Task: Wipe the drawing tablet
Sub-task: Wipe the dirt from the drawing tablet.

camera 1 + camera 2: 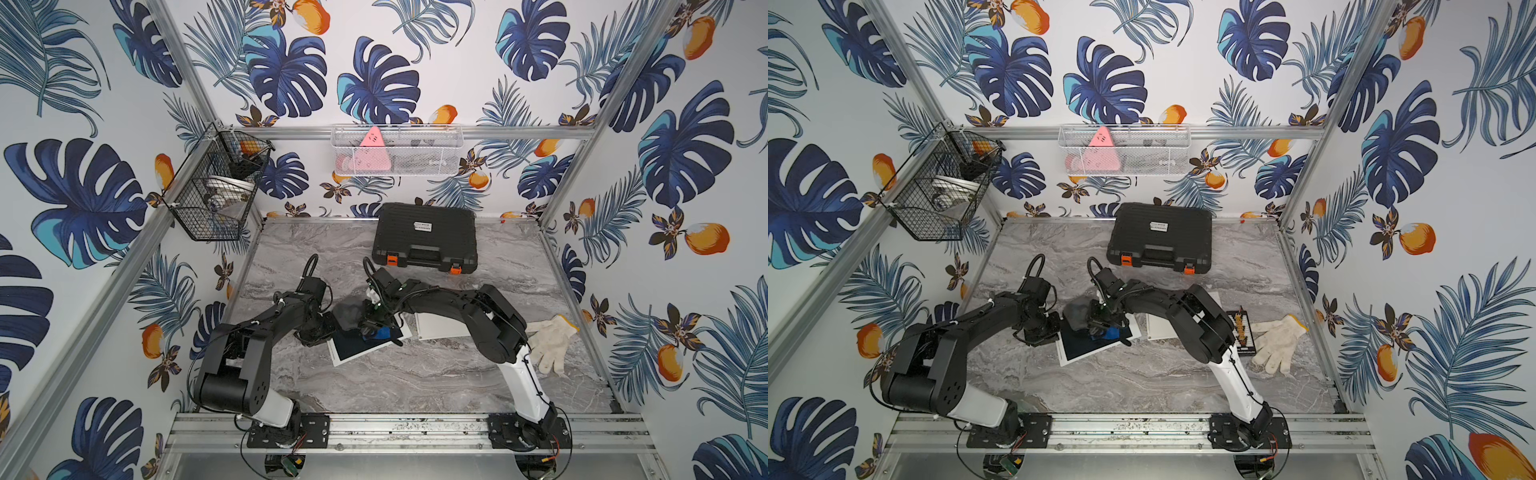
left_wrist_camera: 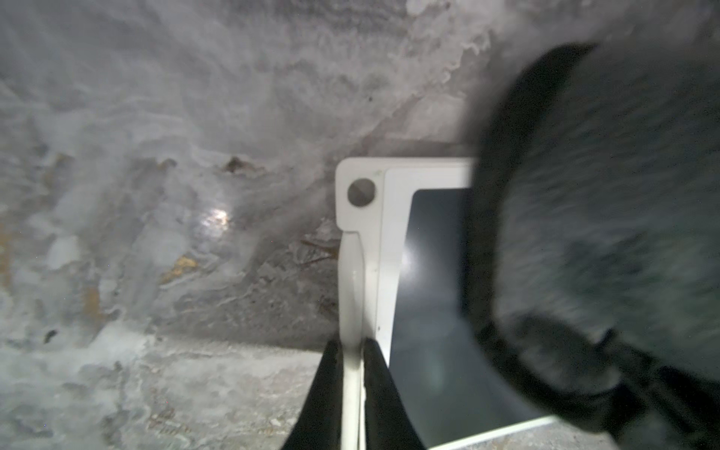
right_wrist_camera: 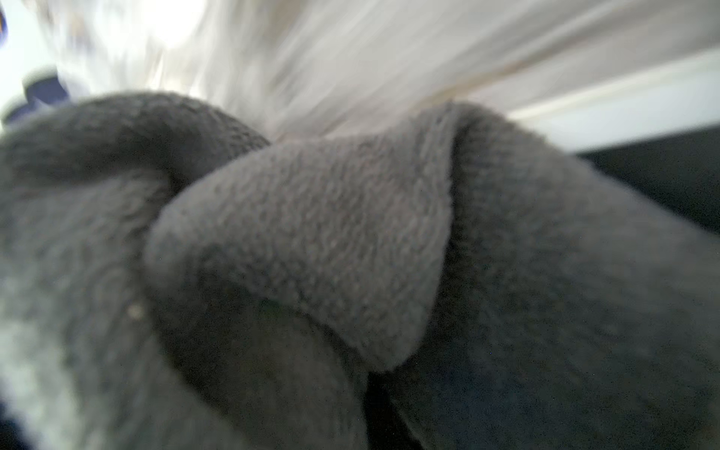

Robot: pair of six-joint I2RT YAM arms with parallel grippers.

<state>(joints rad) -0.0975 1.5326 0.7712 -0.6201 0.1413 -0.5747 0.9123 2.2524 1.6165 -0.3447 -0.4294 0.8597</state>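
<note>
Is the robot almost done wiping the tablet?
Partway, it seems. Done: the left gripper pinches the tablet's white edge, and the right gripper grips the cloth. In hand: the cloth sits on the far end of the dark screen, blurred as if rubbing. Left: the rest of the screen lies uncovered; whether it's already wiped, I can't tell.

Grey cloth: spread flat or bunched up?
Bunched up. The right wrist view shows the grey cloth in thick folds rolled over one another; in a top view it sits as a lump over the drawing tablet.
</note>
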